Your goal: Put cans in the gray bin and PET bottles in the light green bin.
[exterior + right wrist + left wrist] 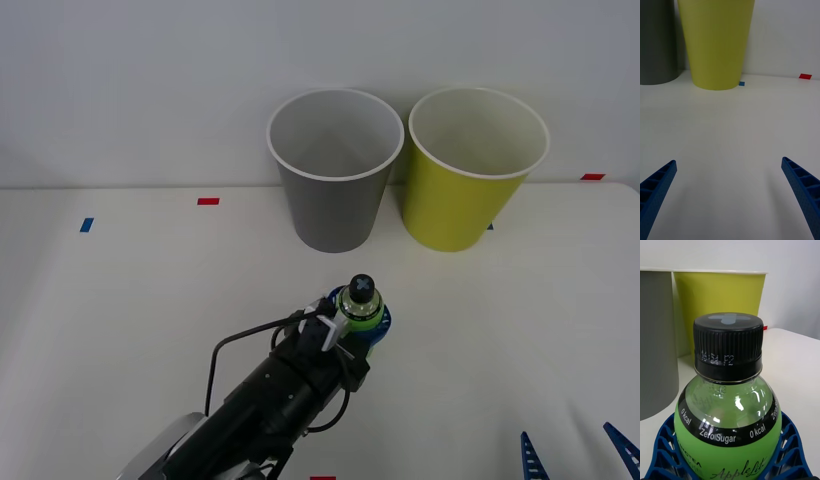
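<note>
Blue ribbed fingers (662, 450) of my left tool (360, 325) clenched the light, slippery PET bottle (360, 301) around its body, right tool (578, 455) released.

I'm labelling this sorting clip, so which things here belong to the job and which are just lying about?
Part of the job:
- PET bottle, upright, clasped by the left gripper
- light green bin
- gray bin

Just lying about:
- red tape marks and blue tape marks on the table
- right gripper, open, idle at the near edge
</note>
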You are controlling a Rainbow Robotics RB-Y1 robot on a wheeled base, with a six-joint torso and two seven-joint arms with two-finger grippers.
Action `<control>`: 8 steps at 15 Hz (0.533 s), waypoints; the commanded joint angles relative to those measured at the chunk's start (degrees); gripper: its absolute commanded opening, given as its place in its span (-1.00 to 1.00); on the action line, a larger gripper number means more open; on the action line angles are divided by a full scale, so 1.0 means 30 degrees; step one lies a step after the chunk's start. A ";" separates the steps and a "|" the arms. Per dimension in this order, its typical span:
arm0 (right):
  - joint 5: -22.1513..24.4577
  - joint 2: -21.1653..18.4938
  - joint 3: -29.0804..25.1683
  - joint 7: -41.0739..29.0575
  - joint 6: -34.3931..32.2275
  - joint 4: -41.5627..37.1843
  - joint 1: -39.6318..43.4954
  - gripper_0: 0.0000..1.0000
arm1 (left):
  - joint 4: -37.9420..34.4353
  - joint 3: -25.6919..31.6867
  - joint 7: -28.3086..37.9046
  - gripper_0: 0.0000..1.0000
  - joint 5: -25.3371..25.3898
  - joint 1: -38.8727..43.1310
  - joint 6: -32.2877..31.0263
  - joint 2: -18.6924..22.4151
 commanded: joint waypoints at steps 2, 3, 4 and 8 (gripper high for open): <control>0.0000 0.0000 0.0000 0.0000 0.0000 -0.0001 0.0000 0.94 | -0.3347 0.1030 -0.0092 -1.00 -0.0166 -0.0213 0.6823 -0.0190; 0.0000 0.0000 0.0000 0.0000 0.0000 -0.0001 0.0000 0.94 | -0.4167 0.1293 -0.0122 -1.00 -0.0166 -0.0388 0.8405 -0.0190; 0.0000 0.0000 0.0000 0.0000 0.0000 -0.0001 0.0000 0.94 | -0.4724 0.1557 -0.0122 -1.00 -0.0078 -0.0623 0.9577 -0.0190; 0.0000 0.0000 0.0000 0.0000 0.0000 -0.0001 0.0000 0.95 | -0.7273 0.3022 -0.0151 -1.00 0.0274 -0.1736 1.4909 -0.0483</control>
